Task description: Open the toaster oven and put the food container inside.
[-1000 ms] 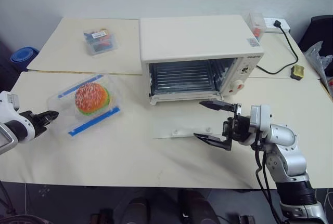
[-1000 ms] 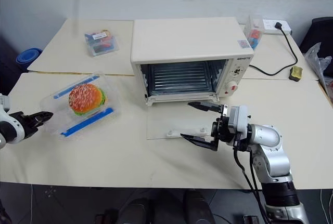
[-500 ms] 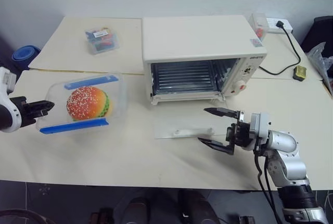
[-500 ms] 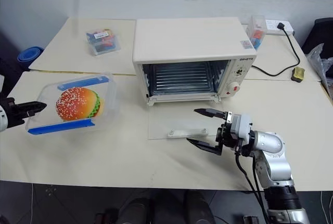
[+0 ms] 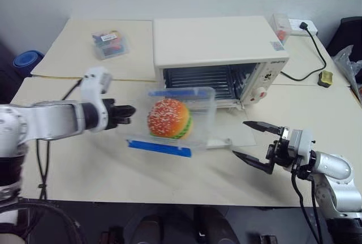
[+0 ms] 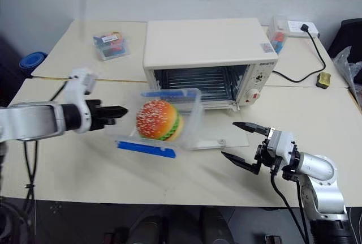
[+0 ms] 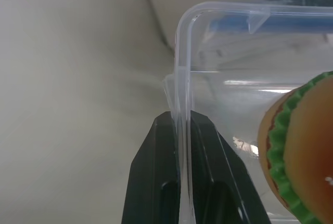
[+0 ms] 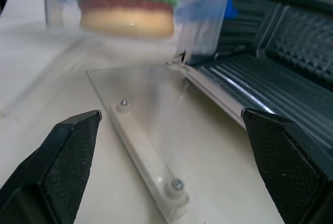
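The cream-white toaster oven point(image 5: 220, 46) stands at mid-table with its glass door point(image 8: 156, 130) folded down flat and the wire rack inside showing. The food container point(image 5: 169, 119), clear with blue clips and a burger inside, hangs tilted in the air just before the oven's open mouth. My left gripper point(image 5: 129, 111) is shut on the container's left rim point(image 7: 182, 104), its black fingers point(image 7: 156, 182) pinching the plastic edge. My right gripper point(image 5: 257, 145) stands open near the table's front edge, right of the door, with nothing between its fingertips point(image 8: 67, 146).
A small clear box of colourful items point(image 5: 108, 43) lies at the back left. Behind the oven's right side are a small clear box point(image 5: 280, 26), a power strip point(image 5: 300, 26) and a black cable point(image 5: 314, 57). A yellow object point(image 5: 323, 78) lies at the right.
My left gripper has lifted the food container off the table's left side and carried it rightward to the oven's front. My right gripper has drawn a little to the right, still open.
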Controlling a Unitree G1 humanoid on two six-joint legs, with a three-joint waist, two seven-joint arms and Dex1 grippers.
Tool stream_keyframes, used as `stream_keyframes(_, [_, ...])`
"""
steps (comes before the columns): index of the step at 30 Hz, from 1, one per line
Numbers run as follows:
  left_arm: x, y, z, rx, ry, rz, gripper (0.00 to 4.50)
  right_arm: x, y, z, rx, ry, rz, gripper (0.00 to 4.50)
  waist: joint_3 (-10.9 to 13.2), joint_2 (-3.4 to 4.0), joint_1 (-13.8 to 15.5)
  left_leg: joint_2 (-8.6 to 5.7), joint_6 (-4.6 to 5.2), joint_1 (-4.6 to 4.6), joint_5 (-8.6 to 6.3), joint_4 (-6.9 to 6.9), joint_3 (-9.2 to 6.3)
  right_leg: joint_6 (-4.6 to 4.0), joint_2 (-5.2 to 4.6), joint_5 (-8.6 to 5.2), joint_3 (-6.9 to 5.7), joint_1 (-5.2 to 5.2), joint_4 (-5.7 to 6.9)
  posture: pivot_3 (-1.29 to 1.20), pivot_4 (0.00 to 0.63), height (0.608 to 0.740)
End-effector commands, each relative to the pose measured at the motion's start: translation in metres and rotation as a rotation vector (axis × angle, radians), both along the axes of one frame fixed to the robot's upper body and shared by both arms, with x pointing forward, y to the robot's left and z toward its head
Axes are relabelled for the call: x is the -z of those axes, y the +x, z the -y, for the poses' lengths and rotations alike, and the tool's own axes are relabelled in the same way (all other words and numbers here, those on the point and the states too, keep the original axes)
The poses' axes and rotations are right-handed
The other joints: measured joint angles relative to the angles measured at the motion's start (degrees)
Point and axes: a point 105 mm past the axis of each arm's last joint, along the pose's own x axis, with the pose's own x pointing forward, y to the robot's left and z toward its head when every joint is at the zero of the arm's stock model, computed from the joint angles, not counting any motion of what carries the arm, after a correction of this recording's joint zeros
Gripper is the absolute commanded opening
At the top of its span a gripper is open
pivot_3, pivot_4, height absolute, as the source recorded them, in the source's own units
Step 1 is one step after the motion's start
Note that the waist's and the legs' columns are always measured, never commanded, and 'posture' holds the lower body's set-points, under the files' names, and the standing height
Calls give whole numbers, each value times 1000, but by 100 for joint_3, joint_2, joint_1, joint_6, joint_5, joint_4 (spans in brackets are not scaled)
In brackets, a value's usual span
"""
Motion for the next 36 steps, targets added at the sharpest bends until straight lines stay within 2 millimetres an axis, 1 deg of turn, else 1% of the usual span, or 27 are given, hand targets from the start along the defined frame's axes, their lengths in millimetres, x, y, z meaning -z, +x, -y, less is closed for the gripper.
stream_keyframes(1, [-13,13,14,-30,-36,52,14,-17,-7,-2,20,14,41,4500,0,0,14,-1,-1,0,1,3,0,0,1,0,0,0,3,0,150,740])
stream_keyframes(4, [-10,23,26,-35,-31,57,14,-19,-9,-5,38,24,42,4500,0,0,47,-6,1,0,2,21,0,0,0,0,1,4,13,0,150,740])
stream_keyframes(6, [-5,29,41,-22,-34,55,14,-20,-8,-7,55,32,41,4500,0,0,104,-12,5,0,4,33,0,2,-1,1,3,6,22,0,150,740])
stream_keyframes(8, [-3,31,48,-13,-33,54,14,-20,-8,-8,68,41,39,4500,0,0,151,-14,6,5,6,39,-1,6,-1,3,3,14,24,0,150,740])
stream_keyframes(10, [-2,31,50,-3,-17,62,708,-19,-8,-10,75,45,34,4500,0,0,134,-14,7,9,7,39,4,7,2,4,9,16,26,0,150,740])
stream_keyframes(11, [-3,31,50,1,-12,70,918,-18,-9,-10,79,47,31,4500,0,0,134,-11,6,11,8,38,8,7,5,3,12,14,28,0,150,740])
stream_keyframes(13, [-5,31,51,10,-14,83,1488,-16,-9,-10,88,49,26,4500,0,0,137,-9,3,11,9,35,8,7,7,3,13,12,28,0,150,740])
stream_keyframes(16, [-17,32,48,19,-75,120,2415,-12,-7,-7,129,45,15,4500,0,0,143,-10,2,7,10,35,8,7,6,3,13,8,26,0,150,740])
stream_keyframes(18, [-32,27,48,76,-152,166,2942,-11,-3,0,179,50,6,4500,0,0,145,-10,2,6,10,35,8,7,6,3,13,7,26,0,150,740])
stream_keyframes(20, [-43,22,44,129,-203,198,2942,-12,2,7,213,46,-12,4500,0,0,137,-9,2,6,10,35,8,6,7,3,12,7,27,0,150,740])
stream_keyframes(23, [-53,8,39,267,-233,229,2942,-17,5,17,230,35,-36,4500,0,0,133,-9,2,7,10,33,11,5,10,2,13,6,26,0,150,740])
stream_keyframes(26, [-55,-4,32,378,-242,230,2942,-19,3,24,206,7,-73,4500,0,0,140,-10,2,8,10,32,12,4,12,1,13,8,25,0,150,740])
stream_keyframes(28, [-53,-9,24,414,-226,217,2942,-20,-1,28,187,-14,-107,4500,0,0,141,-10,4,8,11,32,12,3,11,1,14,9,23,0,150,740])
stream_keyframes(29, [-49,-10,17,419,-206,226,3000,-21,-3,32,175,-23,-128,4315,0,0,140,-10,4,7,11,32,11,3,12,1,13,9,22,0,150,740])
stream_keyframes(31, [-41,-13,2,430,-152,232,2603,-18,-6,42,177,-69,-176,3894,1,1,125,-10,7,8,9,28,12,3,10,0,15,8,21,0,150,740])
stream_keyframes(32, [-37,-13,-4,431,-139,234,2412,-16,-7,46,181,-90,-185,3586,1,2,123,-9,7,8,9,24,15,2,12,0,17,7,18,0,150,740])
stream_keyframes(34, [-32,-18,-11,467,-136,253,1853,-15,-10,48,165,-102,-203,2934,1,1,127,-8,8,10,9,21,18,-1,13,-1,19,8,15,0,150,740])
stream_keyframes(35, [-29,-22,-13,496,-135,262,1517,-13,-13,48,149,-100,-219,2524,1,1,133,-6,10,10,8,20,18,-1,14,-2,19,9,15,0,150,740])
stream_keyframes(36, [-23,-27,-17,524,-120,275,1183,-13,-17,46,123,-86,-232,2174,1,1,135,-6,14,9,7,21,17,-1,13,-2,19,9,13,0,150,740])
